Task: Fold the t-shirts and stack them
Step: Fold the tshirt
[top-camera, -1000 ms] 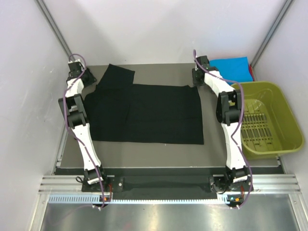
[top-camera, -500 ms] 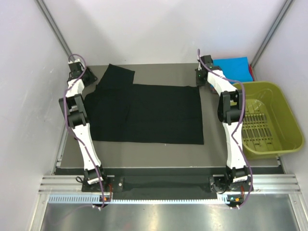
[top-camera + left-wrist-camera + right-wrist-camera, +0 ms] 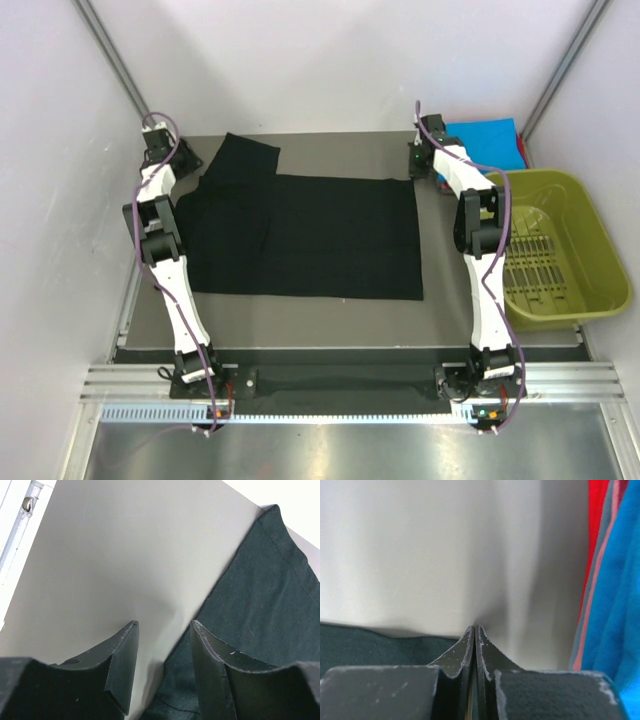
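Two hands sit at the far corners of the black t-shirt (image 3: 300, 235), which lies flat across the middle of the worktop (image 3: 330, 315) in the overhead view. Your right hand (image 3: 475, 630) is clenched fully, fingertips pressed together just past the shirt's far hem; the wrist view does not show any cloth between them, so the pinch may have missed, and a lift from here could come up empty. Your left hand (image 3: 165, 627) is released, jaws parted and straddling the shirt's edge near the sleeve, one finger over bare worktop, one over cloth. If only one corner rises, the shirt will drag and skew, spoiling the fold. Folded blue t-shirt (image 3: 620, 605) and red t-shirt (image 3: 597, 525) lie just right of the clenched hand; a sideways swing could knock that stack. An olive basket (image 3: 555, 250) stands at right.
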Controlling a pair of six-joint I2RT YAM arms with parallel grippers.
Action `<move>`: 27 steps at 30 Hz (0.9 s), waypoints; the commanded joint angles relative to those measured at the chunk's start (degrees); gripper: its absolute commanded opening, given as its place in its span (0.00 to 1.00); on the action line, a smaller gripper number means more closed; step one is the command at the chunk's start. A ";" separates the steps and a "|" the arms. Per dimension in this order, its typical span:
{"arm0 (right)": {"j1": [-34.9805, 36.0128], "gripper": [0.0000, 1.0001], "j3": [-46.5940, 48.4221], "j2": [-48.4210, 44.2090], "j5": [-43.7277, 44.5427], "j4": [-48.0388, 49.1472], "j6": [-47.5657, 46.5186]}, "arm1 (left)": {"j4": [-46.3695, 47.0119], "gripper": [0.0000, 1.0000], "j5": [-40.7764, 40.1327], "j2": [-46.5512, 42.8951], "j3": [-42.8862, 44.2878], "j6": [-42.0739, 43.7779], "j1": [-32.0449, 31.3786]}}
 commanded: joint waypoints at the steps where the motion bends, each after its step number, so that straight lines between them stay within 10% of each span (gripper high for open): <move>1: -0.91 0.01 1.62 -2.88 -1.84 2.19 0.37 | 3.27 0.51 0.90 1.29 2.34 -0.91 -0.12; 8: -1.00 0.31 1.62 -3.32 -4.66 2.19 0.63 | 7.75 0.53 5.71 2.96 2.69 -2.75 -0.12; 27: -0.56 0.20 -5.41 -6.22 -2.73 1.49 -1.92 | 1.43 0.45 9.60 4.72 2.17 1.20 -1.79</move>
